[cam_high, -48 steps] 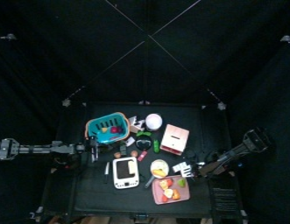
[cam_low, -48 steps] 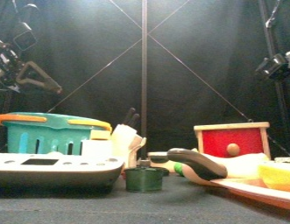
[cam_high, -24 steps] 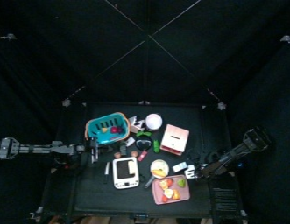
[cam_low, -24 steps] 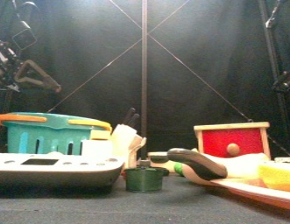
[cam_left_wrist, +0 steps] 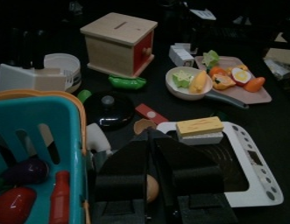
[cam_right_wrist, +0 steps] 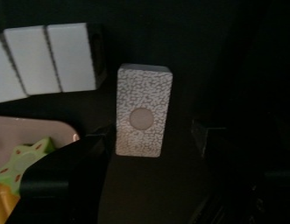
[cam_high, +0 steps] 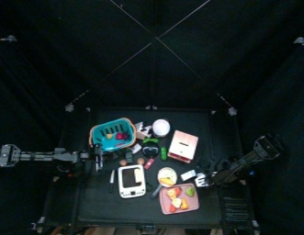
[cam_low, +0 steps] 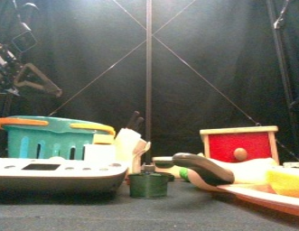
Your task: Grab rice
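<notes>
The rice [cam_right_wrist: 144, 122] is a white speckled block with an oval mark, lying flat on the black table. In the right wrist view my right gripper [cam_right_wrist: 155, 171] is open, with one jaw on each side of the block and close above it. From the top the rice [cam_high: 201, 182] shows as a small white piece at the front right, at the tip of my right gripper [cam_high: 212, 178]. My left gripper [cam_high: 81, 165] rests at the table's left edge beside the teal basket [cam_high: 112, 134]; its jaws look partly open in the left wrist view [cam_left_wrist: 155, 149].
A red-fronted wooden box [cam_high: 184, 144] stands mid-table. A white toy cooktop and a pink board with toy food [cam_high: 177, 197] lie at the front. White blocks in a black holder [cam_right_wrist: 47, 57] sit just beyond the rice.
My right gripper has come down towards the table at the front right, dropping almost out of the front view. The left arm has not moved.
</notes>
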You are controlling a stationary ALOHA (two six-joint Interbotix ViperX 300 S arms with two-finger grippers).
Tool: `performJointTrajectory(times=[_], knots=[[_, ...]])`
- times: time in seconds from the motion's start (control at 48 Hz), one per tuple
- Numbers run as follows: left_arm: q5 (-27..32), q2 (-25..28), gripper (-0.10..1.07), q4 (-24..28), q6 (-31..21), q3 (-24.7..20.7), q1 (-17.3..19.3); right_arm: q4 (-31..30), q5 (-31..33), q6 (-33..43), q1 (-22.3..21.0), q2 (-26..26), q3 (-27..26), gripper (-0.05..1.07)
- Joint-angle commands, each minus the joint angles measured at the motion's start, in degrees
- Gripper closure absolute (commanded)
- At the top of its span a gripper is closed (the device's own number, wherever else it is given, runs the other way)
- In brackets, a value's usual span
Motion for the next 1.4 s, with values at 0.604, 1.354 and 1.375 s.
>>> performJointTrajectory(times=[0.604,1.354,1.375], knots=[[-0.5,0.4,0.51,-0.1,0.0,-0.7,0.2,-0.5,-6.8,0.3,-0.2,4.0,2.0,0.04],[-0.5,0.4,0.51,-0.1,0.0,-0.7,0.3,0.1,-6.8,0.2,-0.3,4.8,1.5,0.30],[-0.5,0.4,0.51,-0.1,0.0,-0.7,0.3,0.1,-6.8,0.2,-0.3,4.7,1.4,0.31]])
